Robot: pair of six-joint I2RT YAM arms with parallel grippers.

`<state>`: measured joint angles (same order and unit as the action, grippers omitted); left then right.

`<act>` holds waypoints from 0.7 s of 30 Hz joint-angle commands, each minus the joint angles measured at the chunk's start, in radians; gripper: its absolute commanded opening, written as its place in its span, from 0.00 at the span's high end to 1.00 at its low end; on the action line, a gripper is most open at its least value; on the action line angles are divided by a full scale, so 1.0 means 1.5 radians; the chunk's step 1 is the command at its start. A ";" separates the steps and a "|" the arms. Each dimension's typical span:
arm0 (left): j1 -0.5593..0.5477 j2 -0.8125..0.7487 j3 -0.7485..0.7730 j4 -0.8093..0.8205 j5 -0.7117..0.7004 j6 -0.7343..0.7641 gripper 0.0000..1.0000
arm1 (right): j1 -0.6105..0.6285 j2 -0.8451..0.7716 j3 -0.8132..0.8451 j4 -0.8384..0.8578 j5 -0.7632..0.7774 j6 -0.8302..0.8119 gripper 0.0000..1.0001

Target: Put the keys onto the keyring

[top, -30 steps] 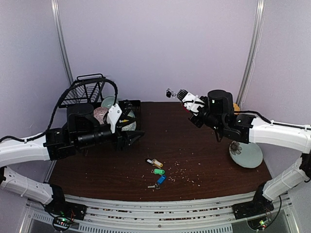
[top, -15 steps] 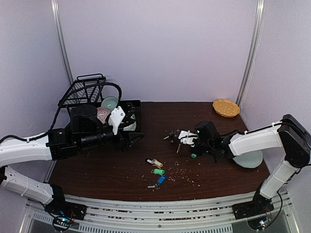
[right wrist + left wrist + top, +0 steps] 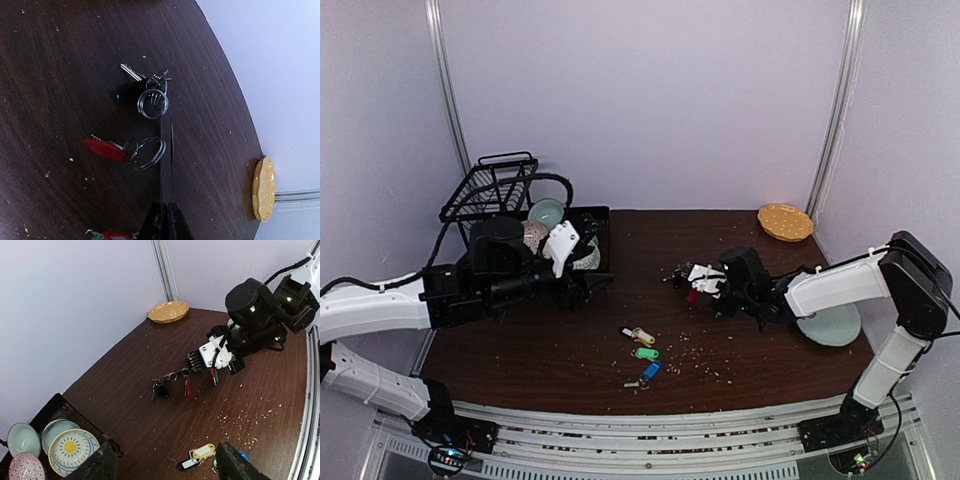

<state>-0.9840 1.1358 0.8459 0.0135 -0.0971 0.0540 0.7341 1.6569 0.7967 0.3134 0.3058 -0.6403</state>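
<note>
Top view: our right gripper (image 3: 692,280) is down at the tabletop mid-table, with a small cluster of keys (image 3: 688,285) right at its tip; a red tag shows there. We can't resolve from here whether the fingers hold anything. Our left gripper (image 3: 600,283) hangs in front of the black wire rack (image 3: 500,190), jaws spread wide, nothing between them. Three loose tagged keys (image 3: 643,352) lie near the front edge: yellow-orange, green, blue, close together. The table (image 3: 650,240) is dark wood-grain, littered with crumbs.

Left wrist view: both left fingertips frame the bottom edge far apart, empty. Across the table the right gripper (image 3: 192,362) holds the keyring, a large flat ring, with small split rings, a dark-headed key and a red tag hanging off it. The yellow-orange tagged key (image 3: 200,454) sits just ahead of our left fingers. Patterned plates (image 3: 70,450) stand in the rack; an orange dish (image 3: 168,312) sits in the far corner.

Right wrist view: right fingers (image 3: 166,150) are pressed together on the thin flat keyring, seen edge-on. The keyring runs through the two steel rings (image 3: 150,125).

Handling, our read: everything's light, hard and slick. The wire rings are stiff and springy, will skate on the wood. Best taken by the plastic tags: flat, broad, less slippery than the metal.
</note>
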 commanded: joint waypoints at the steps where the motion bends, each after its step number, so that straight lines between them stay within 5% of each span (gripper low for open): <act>1: 0.016 0.021 -0.027 0.023 0.005 -0.029 0.30 | -0.005 0.000 0.003 -0.005 0.016 0.002 0.95; 3: 0.020 0.020 -0.039 0.034 0.015 -0.036 0.30 | -0.007 0.014 0.009 -0.012 0.023 0.006 0.83; 6: 0.027 0.023 -0.036 0.027 0.017 -0.036 0.29 | -0.009 0.012 0.043 -0.065 0.021 0.030 0.45; 8: 0.033 0.023 -0.032 0.018 0.014 -0.035 0.28 | -0.009 -0.020 0.061 -0.091 0.012 0.050 0.05; 13: 0.064 0.006 -0.044 0.025 0.004 -0.040 0.25 | -0.037 -0.175 0.039 -0.104 -0.128 0.107 0.00; 18: 0.137 -0.018 -0.067 0.061 -0.090 -0.088 0.24 | -0.211 -0.263 0.009 -0.047 -0.300 0.406 0.00; 21: 0.189 -0.048 -0.102 0.111 -0.150 -0.115 0.23 | -0.301 -0.294 -0.035 -0.006 -0.295 0.554 0.00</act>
<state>-0.7822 1.1244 0.7471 0.0471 -0.1749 -0.0433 0.4171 1.2465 0.8307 0.2554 -0.0357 -0.1844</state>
